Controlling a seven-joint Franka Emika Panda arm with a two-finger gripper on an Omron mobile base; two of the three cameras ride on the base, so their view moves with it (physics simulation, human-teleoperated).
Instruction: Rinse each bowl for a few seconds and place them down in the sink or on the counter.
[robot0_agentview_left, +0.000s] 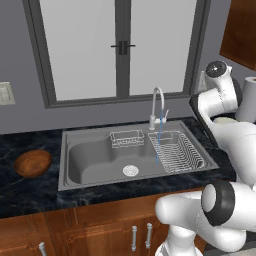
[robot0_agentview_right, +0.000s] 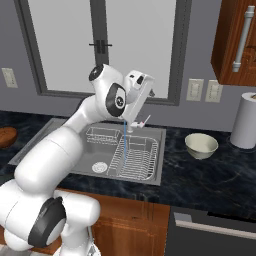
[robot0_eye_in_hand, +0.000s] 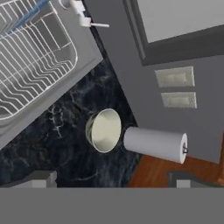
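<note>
Water runs: a thin blue stream falls from the faucet (robot0_agentview_left: 158, 102) onto the wire rack (robot0_agentview_left: 176, 151) in the right half of the sink (robot0_agentview_left: 90, 159). Basin holds no bowl.

Cream bowl (robot0_agentview_right: 201, 145) sits upright on the counter (robot0_agentview_right: 210, 185) right of the sink, near the paper-towel roll (robot0_agentview_right: 246, 120), apart from the sink rim. In the hand view the same bowl (robot0_eye_in_hand: 104, 130) lies just beside the roll (robot0_eye_in_hand: 154, 144), a narrow gap between them.

Wooden bowl (robot0_agentview_left: 32, 163) sits on the counter left of the sink, well apart from the basin; in the right base view just its edge (robot0_agentview_right: 7, 136) shows at the left border.

Gripper (robot0_eye_in_hand: 111, 179): fingers spread wide, nothing between them. It hangs above the right part of the sink, camera looking down on the cream bowl; the bowl lies ahead of the fingertips, not between them. No contact visible.

Progress, as judged: early. Tap is on, so the rinse is set up, but both bowls rest on the counter, neither under the stream nor in the basin. Whether either is already rinsed cannot be told from their look. Likely step in hand: approach to the cream bowl for a grasp on its rim. Left to do, if none is rinsed: lift, hold under stream, set down; then the wooden bowl across the sink.
</note>
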